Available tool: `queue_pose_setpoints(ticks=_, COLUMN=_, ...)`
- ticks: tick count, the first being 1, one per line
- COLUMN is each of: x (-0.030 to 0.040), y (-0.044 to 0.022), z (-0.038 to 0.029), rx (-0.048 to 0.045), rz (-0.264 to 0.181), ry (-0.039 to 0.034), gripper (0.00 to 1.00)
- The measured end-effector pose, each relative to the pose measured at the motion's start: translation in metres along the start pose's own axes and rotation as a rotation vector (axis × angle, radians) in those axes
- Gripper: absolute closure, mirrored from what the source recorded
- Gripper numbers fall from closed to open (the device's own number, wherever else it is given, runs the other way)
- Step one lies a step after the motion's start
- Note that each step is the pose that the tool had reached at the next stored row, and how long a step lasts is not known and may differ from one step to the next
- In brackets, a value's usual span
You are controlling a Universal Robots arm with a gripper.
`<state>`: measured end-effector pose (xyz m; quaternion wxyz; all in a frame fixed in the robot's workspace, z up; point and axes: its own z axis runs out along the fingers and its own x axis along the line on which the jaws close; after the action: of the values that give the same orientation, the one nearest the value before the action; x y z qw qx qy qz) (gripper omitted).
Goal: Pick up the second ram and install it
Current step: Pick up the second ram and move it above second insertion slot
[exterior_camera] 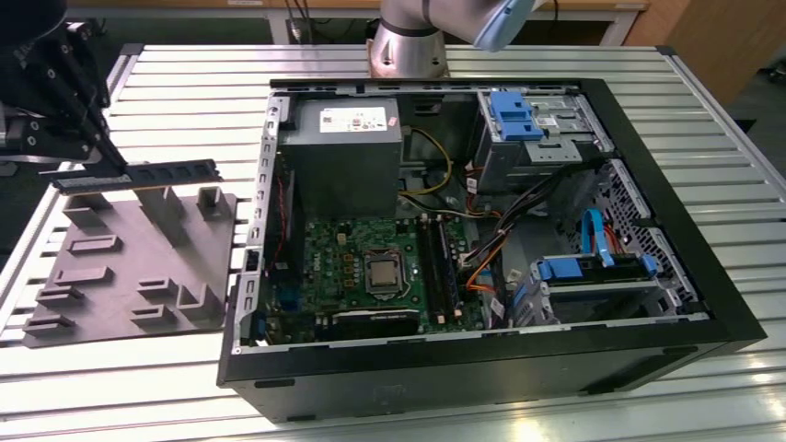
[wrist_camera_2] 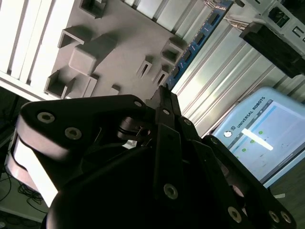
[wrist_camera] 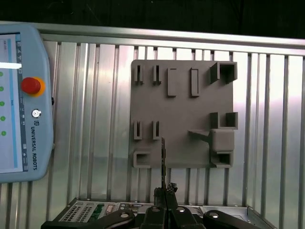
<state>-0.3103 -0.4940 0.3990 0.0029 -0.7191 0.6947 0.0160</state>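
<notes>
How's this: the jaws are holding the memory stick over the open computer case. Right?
Not quite. The jaws do hold the memory stick, but over the grey plate beside the computer case, on the exterior view's left, not over the case itself. The exterior view shows this.

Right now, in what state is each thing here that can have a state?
second ram: gripped by the tool, held in the air, roughly level.
tool: shut on the second ram.
computer case: lying on its side, side panel off, inside exposed.
grey holder plate: lying flat.
teach pendant: screen lit.
</notes>
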Motion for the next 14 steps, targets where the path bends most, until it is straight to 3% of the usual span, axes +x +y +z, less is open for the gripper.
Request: queue_pose_setpoints(ticks=14, x=0.0003, y=-0.0129, z=-0.0002, rx=0.0000, rz=0.000, ry=-0.0001, gripper=0.89)
